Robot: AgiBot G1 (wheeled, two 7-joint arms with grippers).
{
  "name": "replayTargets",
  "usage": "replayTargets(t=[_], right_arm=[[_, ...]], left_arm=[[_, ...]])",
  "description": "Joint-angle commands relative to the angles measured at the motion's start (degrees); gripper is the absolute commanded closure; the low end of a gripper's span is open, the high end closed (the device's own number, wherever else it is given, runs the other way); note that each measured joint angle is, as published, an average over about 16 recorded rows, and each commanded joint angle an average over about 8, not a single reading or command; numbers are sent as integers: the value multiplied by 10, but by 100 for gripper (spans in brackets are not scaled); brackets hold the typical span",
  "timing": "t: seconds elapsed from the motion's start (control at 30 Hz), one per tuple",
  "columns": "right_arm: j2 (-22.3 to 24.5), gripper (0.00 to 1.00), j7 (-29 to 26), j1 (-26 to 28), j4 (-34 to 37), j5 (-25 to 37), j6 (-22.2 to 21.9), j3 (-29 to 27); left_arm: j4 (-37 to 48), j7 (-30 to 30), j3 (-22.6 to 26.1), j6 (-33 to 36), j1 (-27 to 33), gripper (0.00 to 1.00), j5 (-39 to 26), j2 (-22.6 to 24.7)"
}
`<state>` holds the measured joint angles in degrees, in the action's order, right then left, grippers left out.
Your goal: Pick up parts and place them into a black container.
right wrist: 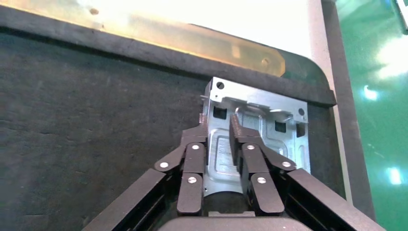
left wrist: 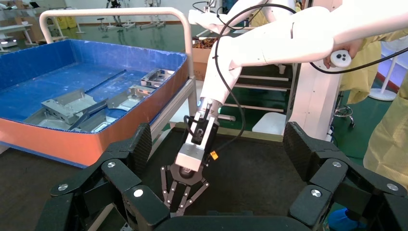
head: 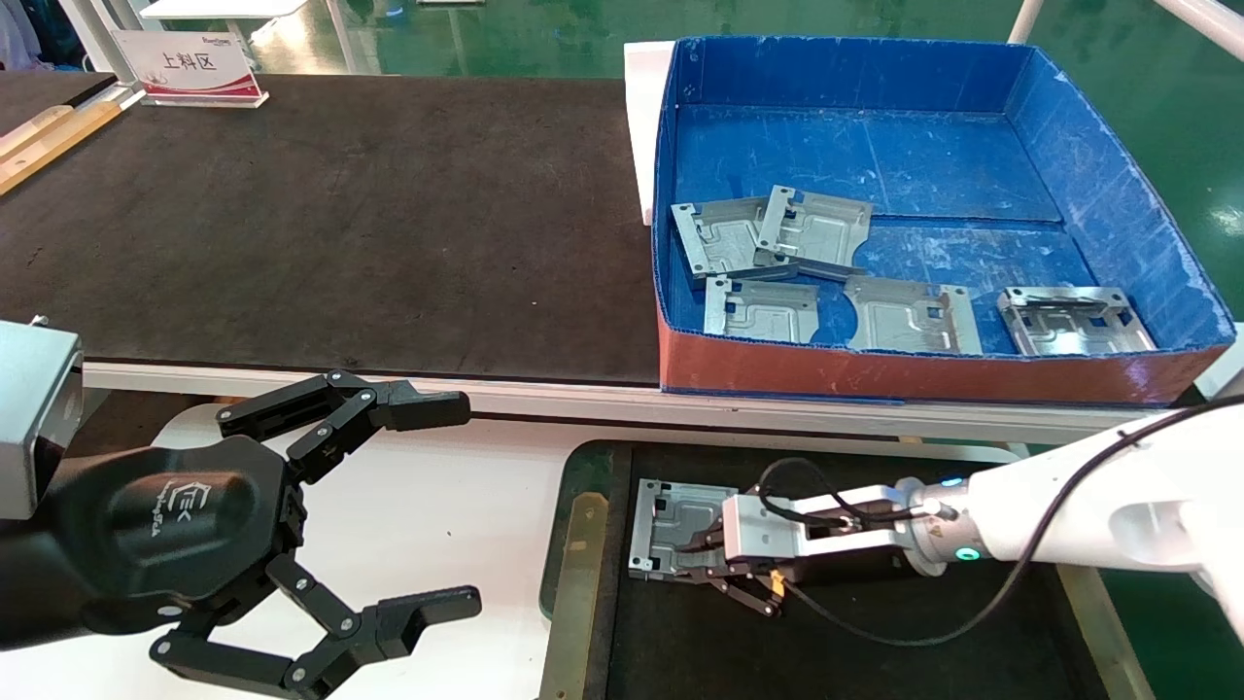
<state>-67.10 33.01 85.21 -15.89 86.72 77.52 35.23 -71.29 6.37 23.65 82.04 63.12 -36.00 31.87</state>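
Observation:
One silver-grey part (head: 671, 520) lies flat on the floor of the black container (head: 875, 642), near its rim with the brass strip (head: 580, 583). My right gripper (head: 714, 559) is low over this part, its fingers a little apart and straddling one side edge of the part (right wrist: 260, 120); the plate's floor shows in the gap of the right gripper (right wrist: 219, 122). Several more parts (head: 768, 238) lie in the blue box. My left gripper (head: 457, 506) is open and empty, parked left of the container.
The blue box with the red front (head: 1118, 156) stands on the long black mat (head: 340, 224) behind the container. A sign stand (head: 190, 68) is at the far left. The left wrist view shows the right arm (left wrist: 197, 139) over the container.

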Motion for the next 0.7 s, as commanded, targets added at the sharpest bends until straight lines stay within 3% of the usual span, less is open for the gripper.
replayTargets(t=[0.03, 0.43, 0.7], right_arm=[[2, 0, 1, 3, 1, -2, 5, -1], [49, 0, -8, 21, -43, -58, 127, -20], [100, 0, -65, 12, -162, -174, 144, 6]], left_arm=[[0, 0, 0, 0, 0, 0, 0, 0], [0, 0, 0, 0, 0, 0, 0, 0], [0, 0, 0, 0, 0, 0, 0, 0]])
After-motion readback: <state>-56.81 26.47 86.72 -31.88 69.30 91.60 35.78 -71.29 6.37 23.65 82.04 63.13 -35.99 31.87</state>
